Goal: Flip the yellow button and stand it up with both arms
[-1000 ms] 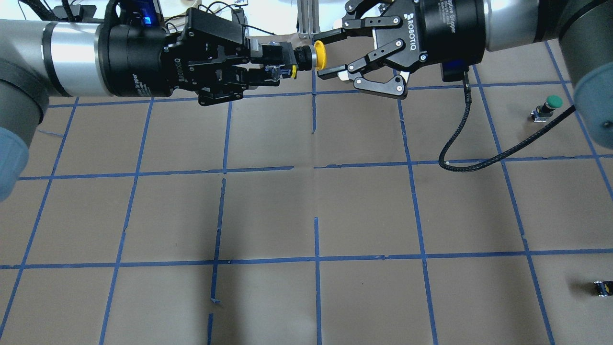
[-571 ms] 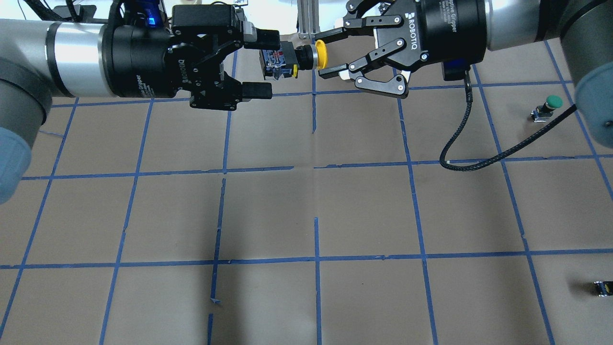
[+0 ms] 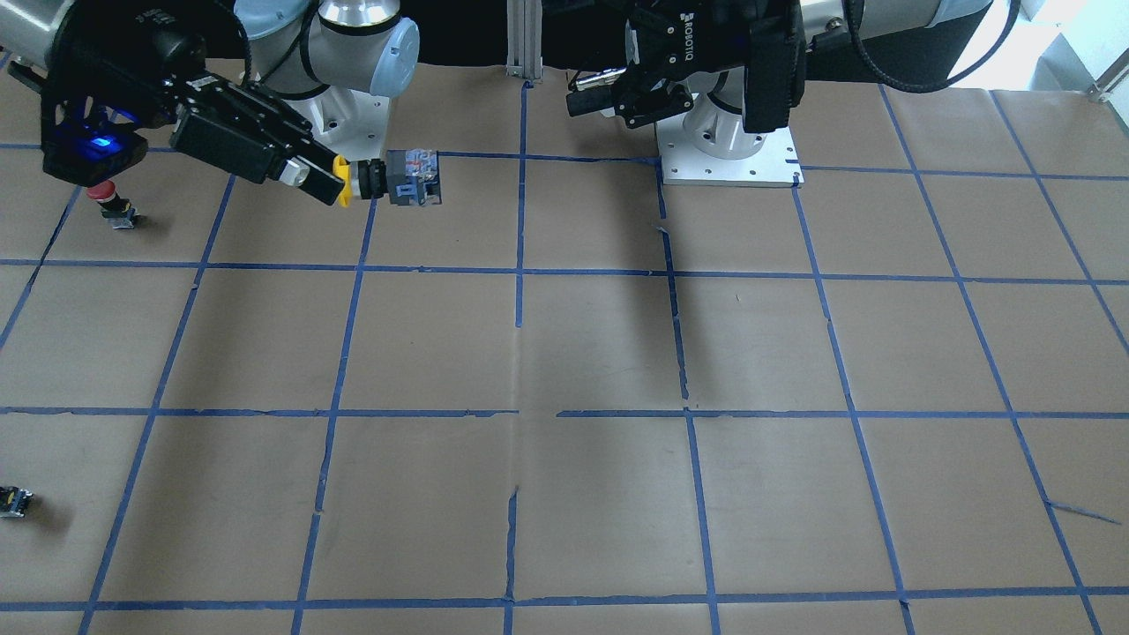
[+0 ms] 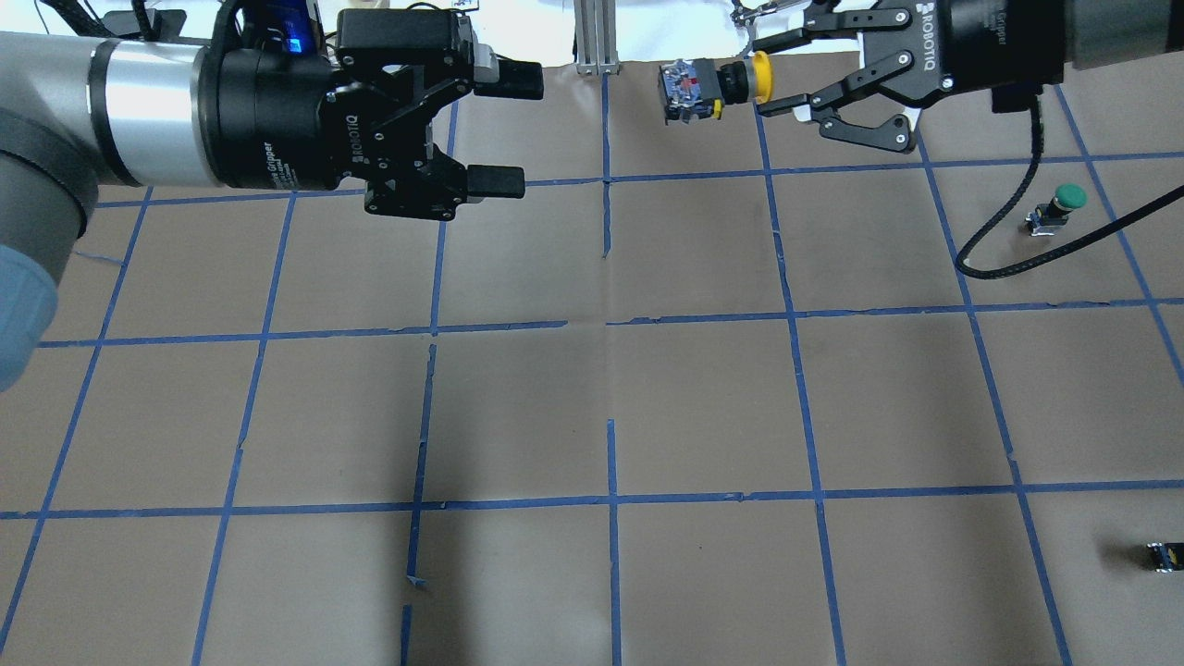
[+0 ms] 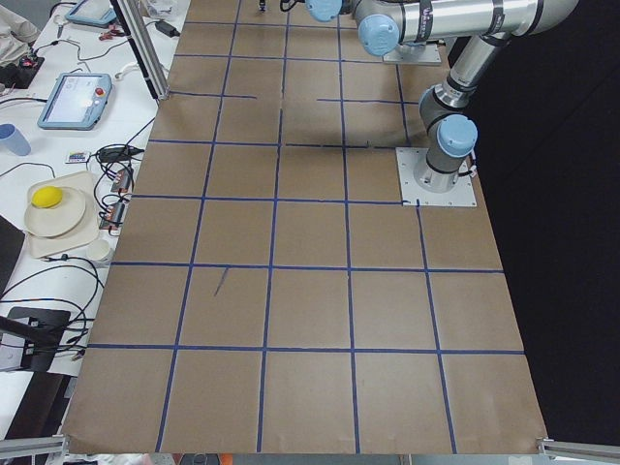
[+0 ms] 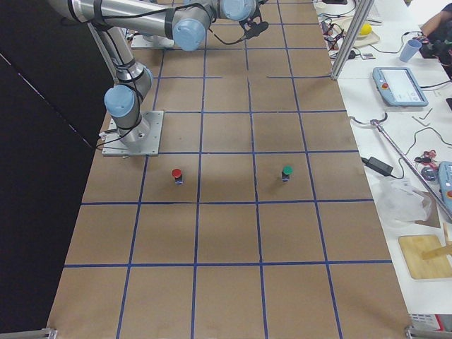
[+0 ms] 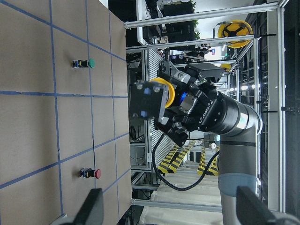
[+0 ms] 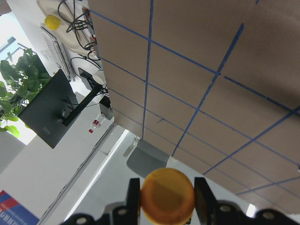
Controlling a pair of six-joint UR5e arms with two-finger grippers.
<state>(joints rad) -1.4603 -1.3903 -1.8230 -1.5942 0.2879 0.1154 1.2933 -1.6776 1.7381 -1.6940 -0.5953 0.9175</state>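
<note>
Right fingers (image 8: 204, 199): clamped on the round cap of the yellow button (image 4: 703, 88), one pad on each side of the cap; the hold looks centred in the right wrist view.
Yellow button: in the air above the tabletop (image 4: 703, 407), lying horizontal; the cap is toward the right arm and the black and grey body points out toward the left arm; nothing but the right fingers touches it.
Left fingers (image 4: 495, 182): wide apart and holding nothing; they face the button but are well apart from it.
Step in hand: I judge that the passing between the arms is done and the right arm alone carries the button; the standing is not yet done.
Next move: probably to turn the right wrist until the body points down and the cap up; then to lower until the base meets the tabletop flat; only then to let go; the base is small, so a tilted contact may tip it.
Open room: the brown squares between the two arms give wide room for setting down; which square lies under the button I cannot tell, because it hangs high.
Edges and neighbours: a green button (image 4: 1064, 203) and a red button (image 6: 176, 174) stand on the right arm's side; a black cable (image 4: 958, 261) loops below the right wrist and should be kept off the landing place.
</note>
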